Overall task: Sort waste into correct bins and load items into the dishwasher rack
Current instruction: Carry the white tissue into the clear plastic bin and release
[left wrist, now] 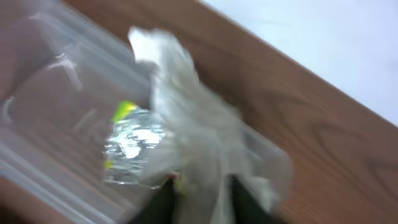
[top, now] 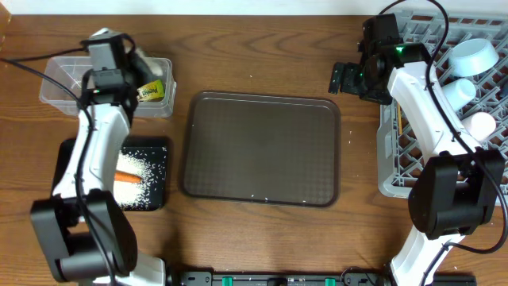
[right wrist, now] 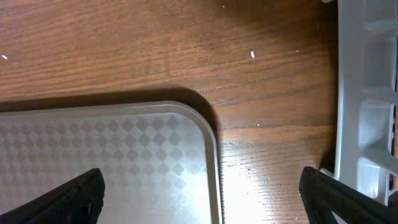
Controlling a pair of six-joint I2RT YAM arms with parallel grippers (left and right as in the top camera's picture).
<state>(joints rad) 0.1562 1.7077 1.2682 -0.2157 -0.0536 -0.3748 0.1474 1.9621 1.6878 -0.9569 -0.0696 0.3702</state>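
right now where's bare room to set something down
Bare: the brown tray; the wood strip between it and the black tray; the wood between it and the rack, under the right end effector. Crowded: clear tub, black tray with rice and carrot, rack's far corner.

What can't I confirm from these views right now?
Left wrist: motion blur smears the wrapper; whether the left pincer grips it is unclear.
Overhead: the left arm hides part of the clear tub.
Overhead: the right arm covers part of the dishwasher rack.
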